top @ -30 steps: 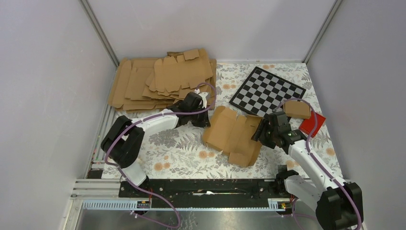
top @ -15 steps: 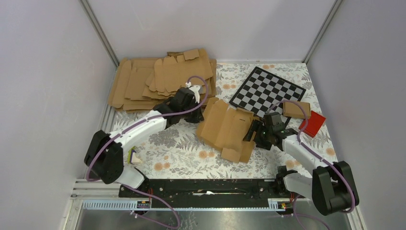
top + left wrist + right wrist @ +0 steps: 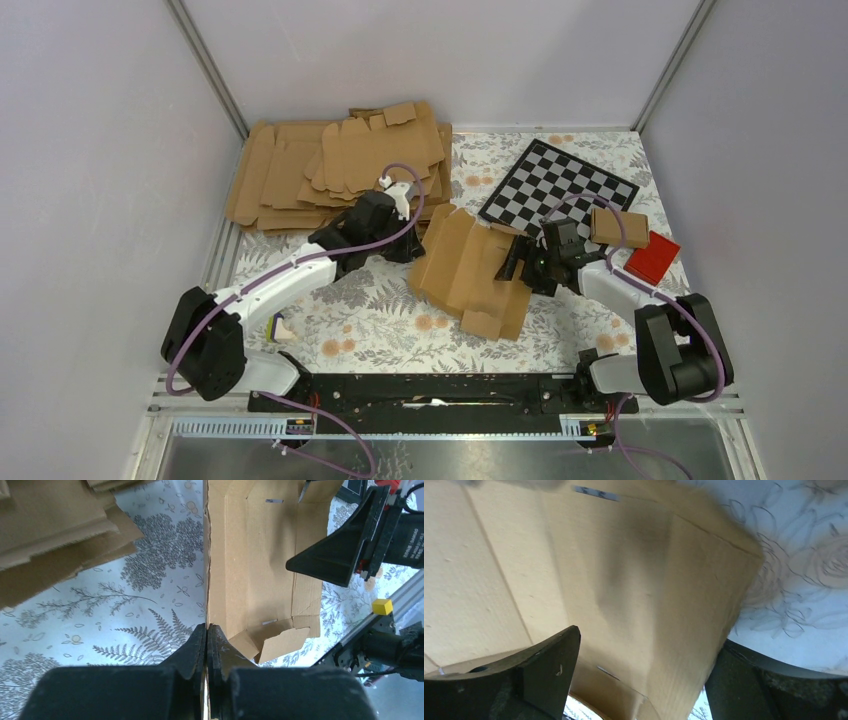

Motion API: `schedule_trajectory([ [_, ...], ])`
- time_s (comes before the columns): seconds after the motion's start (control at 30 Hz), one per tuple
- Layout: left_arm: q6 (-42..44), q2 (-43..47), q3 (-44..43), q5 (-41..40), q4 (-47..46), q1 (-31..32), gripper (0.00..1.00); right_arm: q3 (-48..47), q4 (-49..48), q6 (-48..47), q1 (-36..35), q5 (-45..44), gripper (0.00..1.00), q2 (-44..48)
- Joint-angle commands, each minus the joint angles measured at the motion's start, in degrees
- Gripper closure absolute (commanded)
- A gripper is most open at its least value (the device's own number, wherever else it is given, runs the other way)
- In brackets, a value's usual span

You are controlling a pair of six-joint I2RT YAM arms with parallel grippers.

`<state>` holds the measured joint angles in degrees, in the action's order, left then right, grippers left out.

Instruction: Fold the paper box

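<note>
The left gripper [image 3: 206, 631] was clenched on the left edge of the paper box [image 3: 255, 555], with the thin card pinched between its fingers. The right gripper [image 3: 649, 645] stood released, its jaws spread wide over the box's right-hand panel. The box lay partly unfolded in the middle of the floral table [image 3: 370, 320], between the two arms. It was just beside the checkerboard [image 3: 558, 188] and near the stack of cardboard sheets [image 3: 330, 165]. A red block [image 3: 652, 258] sat well off to the right.
</note>
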<state>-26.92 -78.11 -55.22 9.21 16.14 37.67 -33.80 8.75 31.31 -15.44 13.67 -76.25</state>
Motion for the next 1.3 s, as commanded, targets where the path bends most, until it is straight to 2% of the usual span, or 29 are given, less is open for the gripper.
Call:
schedule_trajectory([
  [0.0,-3.13,-0.46,1.14,5.27,-6.26,-0.32,0.96,-2.24,-3.59,-1.05,-0.29,6.44,0.11,-2.99],
  [0.1,-5.65,-2.98,1.95,6.08,-6.80,-1.56,0.88,-2.40,-3.49,-2.15,-0.29,6.32,0.17,-3.56],
  [0.17,-7.36,-4.27,4.04,9.55,-9.28,-3.64,0.83,-2.10,-3.48,-3.03,-0.29,6.02,0.20,-2.94],
  [0.23,-10.32,-5.09,7.31,14.76,-14.35,-5.98,0.74,-1.66,-3.05,-3.92,-0.29,5.09,0.22,-2.13],
  [0.33,-13.15,-7.59,10.76,20.02,-20.54,-8.09,0.55,-1.27,-2.08,-4.98,-0.29,4.08,0.22,-1.49],
  [0.47,-12.18,-10.67,10.17,20.81,-19.83,-8.51,0.50,-1.98,-0.54,-5.77,-0.29,4.63,0.20,-2.14],
  [0.67,-9.04,-12.11,8.03,16.49,-13.92,-8.53,0.47,-2.93,1.06,-6.83,-0.29,4.45,0.20,-3.02],
  [0.77,-8.96,-12.30,8.23,17.80,-15.47,-8.53,0.47,-2.99,1.08,-7.11,-0.29,4.79,0.19,-2.93],
  [0.8,-9.07,-12.49,8.28,19.52,-16.49,-8.52,0.50,-3.06,1.21,-7.12,-0.29,4.94,0.19,-3.09],
  [0.9,-8.76,-12.25,7.85,21.12,-17.10,-8.50,0.70,-4.07,2.75,-7.69,-0.29,4.56,0.16,-3.55],
  [1.0,-7.30,-9.48,7.79,18.62,-15.62,-8.49,0.86,-5.28,5.16,-8.50,-0.29,2.53,0.06,-2.91],
  [1.1,-6.13,-4.61,7.51,14.49,-12.72,-8.49,0.90,-5.96,7.15,-9.12,-0.29,1.54,0.04,-1.33],
  [1.27,-5.16,2.31,7.97,11.51,-12.35,-8.49,0.93,-6.14,6.47,-7.58,-0.29,3.29,0.10,1.35],
])
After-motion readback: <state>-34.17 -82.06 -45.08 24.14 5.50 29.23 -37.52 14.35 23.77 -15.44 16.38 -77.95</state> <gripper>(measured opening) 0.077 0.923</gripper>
